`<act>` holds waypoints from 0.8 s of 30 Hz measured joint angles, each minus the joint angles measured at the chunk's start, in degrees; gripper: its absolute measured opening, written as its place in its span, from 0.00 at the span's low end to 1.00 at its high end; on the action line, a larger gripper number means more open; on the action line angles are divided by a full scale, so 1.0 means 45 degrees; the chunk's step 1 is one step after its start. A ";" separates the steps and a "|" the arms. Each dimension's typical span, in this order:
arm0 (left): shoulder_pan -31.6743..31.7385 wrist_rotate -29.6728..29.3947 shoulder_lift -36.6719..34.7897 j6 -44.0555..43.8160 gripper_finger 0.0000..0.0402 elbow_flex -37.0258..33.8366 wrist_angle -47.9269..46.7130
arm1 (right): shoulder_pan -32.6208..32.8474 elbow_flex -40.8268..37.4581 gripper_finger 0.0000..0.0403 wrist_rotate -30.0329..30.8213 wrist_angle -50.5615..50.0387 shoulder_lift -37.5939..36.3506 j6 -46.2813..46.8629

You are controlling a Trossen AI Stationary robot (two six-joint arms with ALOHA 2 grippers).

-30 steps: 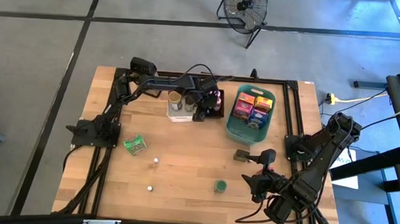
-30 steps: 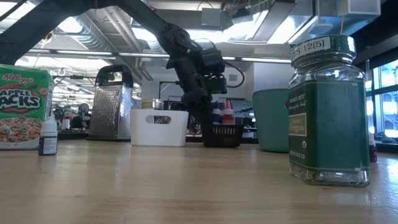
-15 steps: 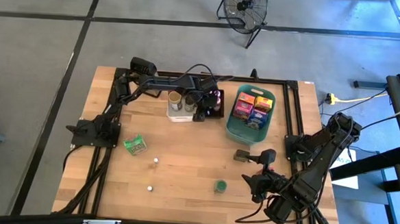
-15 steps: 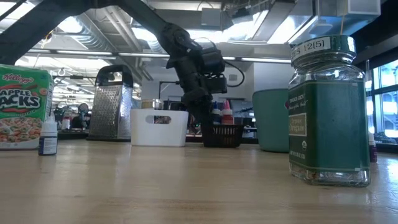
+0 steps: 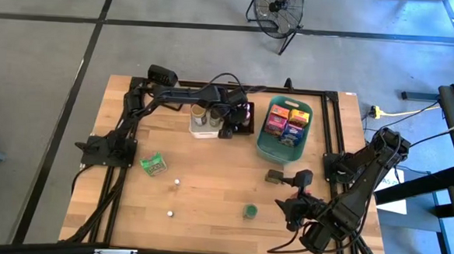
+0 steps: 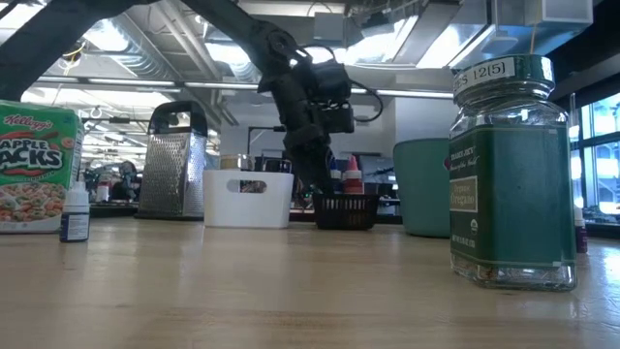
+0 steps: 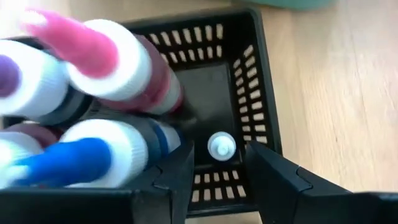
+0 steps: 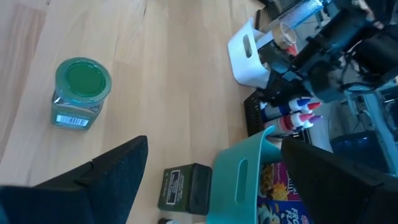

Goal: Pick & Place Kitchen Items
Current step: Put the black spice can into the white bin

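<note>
My left gripper [image 7: 217,158] hangs open over the black tray [image 7: 249,93] at the table's far side. Below the gap between its fingers a small white-capped bottle [image 7: 221,147] stands on the tray floor. Beside it in the tray lie squeeze bottles with pink, blue and purple tips [image 7: 99,56]. My right gripper [image 8: 214,142] waits open above the table's near right part. A green-lidded jar [image 5: 249,211] stands on the wood, with a dark box [image 5: 275,176] close by. A green packet [image 5: 153,164] and two tiny white bottles [image 5: 176,183] lie toward the left.
The teal basket [image 5: 266,148], holding coloured boxes, stands right of the black tray. The white bin [image 5: 205,132], holding jars, stands left of the tray. In the low view a metal grater [image 6: 176,160] and a cereal box [image 6: 37,165] stand at the left. Bare wood lies mid-table.
My left gripper has risen a little above the black tray. The small bottles in the tray stay where they were.
</note>
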 joint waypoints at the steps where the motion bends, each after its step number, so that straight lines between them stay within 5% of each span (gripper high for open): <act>1: 0.0000 -0.0007 -0.0043 -0.0082 0.35 0.0000 0.0068 | 0.0000 0.0000 0.92 -0.0054 0.0001 0.0004 0.0009; 15: -0.0556 -0.0430 -0.1765 -0.0898 0.36 0.0029 -0.0982 | -0.0309 0.0000 0.92 -0.1472 0.0096 0.0002 -0.0107; 24: -0.1538 -0.0484 -0.2970 -0.3249 0.36 0.0029 -0.4273 | -0.2268 0.0000 0.92 -0.5509 -0.0295 -0.0011 -0.0309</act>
